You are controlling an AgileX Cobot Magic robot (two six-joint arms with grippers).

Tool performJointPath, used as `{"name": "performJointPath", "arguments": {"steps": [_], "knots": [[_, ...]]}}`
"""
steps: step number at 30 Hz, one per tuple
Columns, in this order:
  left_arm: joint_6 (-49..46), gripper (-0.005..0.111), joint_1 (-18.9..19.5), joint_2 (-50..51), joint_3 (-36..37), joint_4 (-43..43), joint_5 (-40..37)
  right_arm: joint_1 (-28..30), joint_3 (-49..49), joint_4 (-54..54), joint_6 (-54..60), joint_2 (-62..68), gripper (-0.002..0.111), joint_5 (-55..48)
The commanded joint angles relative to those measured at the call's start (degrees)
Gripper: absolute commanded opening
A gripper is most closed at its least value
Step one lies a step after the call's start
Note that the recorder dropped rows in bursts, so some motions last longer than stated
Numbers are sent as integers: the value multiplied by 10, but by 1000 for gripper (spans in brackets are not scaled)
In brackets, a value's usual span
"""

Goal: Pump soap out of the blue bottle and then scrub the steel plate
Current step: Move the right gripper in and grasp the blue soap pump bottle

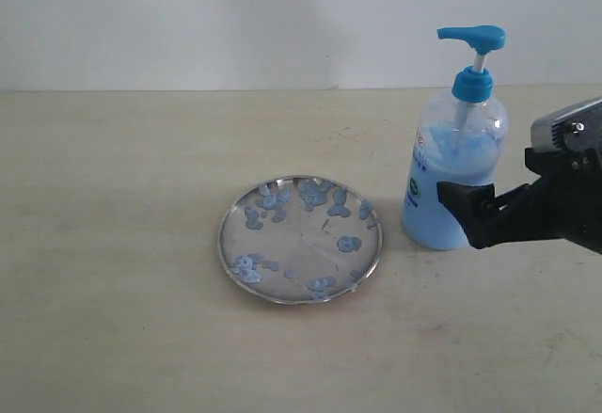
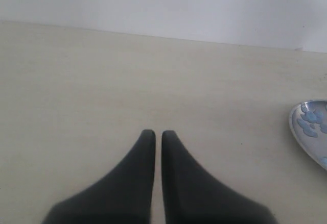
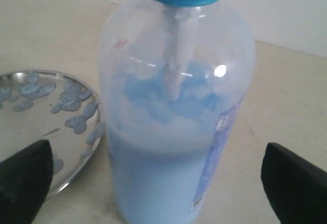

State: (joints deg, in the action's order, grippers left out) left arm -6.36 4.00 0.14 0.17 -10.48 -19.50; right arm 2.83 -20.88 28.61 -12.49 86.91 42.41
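Observation:
The blue bottle (image 1: 454,173) stands upright right of the steel plate (image 1: 299,246), its pump head (image 1: 473,37) raised with the spout pointing left. Pale blue soap blobs (image 1: 273,201) speckle the plate. My right gripper (image 1: 463,211) is low at the bottle's right side. In the right wrist view it is open wide (image 3: 158,180), one finger (image 3: 25,178) on each side of the bottle (image 3: 173,132), neither touching it. My left gripper (image 2: 158,134) is shut on nothing over bare table, with the plate's rim (image 2: 294,127) off to one side. The left arm is outside the exterior view.
The beige table (image 1: 113,244) stretches bare to the left of the plate and in front of it. A white wall (image 1: 235,18) closes off the far edge. The bottle stands only a short gap from the plate's right rim.

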Motion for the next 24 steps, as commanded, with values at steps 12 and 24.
{"name": "performJointPath", "arguments": {"steps": [12, 24], "knots": [[3, 4, -1, -1, -2, -6, 4, 0, -130, -54, 111, 229, 104, 166], [3, 4, -1, -1, -2, -6, 4, 0, -209, -46, 79, 306, 47, 156]]}}
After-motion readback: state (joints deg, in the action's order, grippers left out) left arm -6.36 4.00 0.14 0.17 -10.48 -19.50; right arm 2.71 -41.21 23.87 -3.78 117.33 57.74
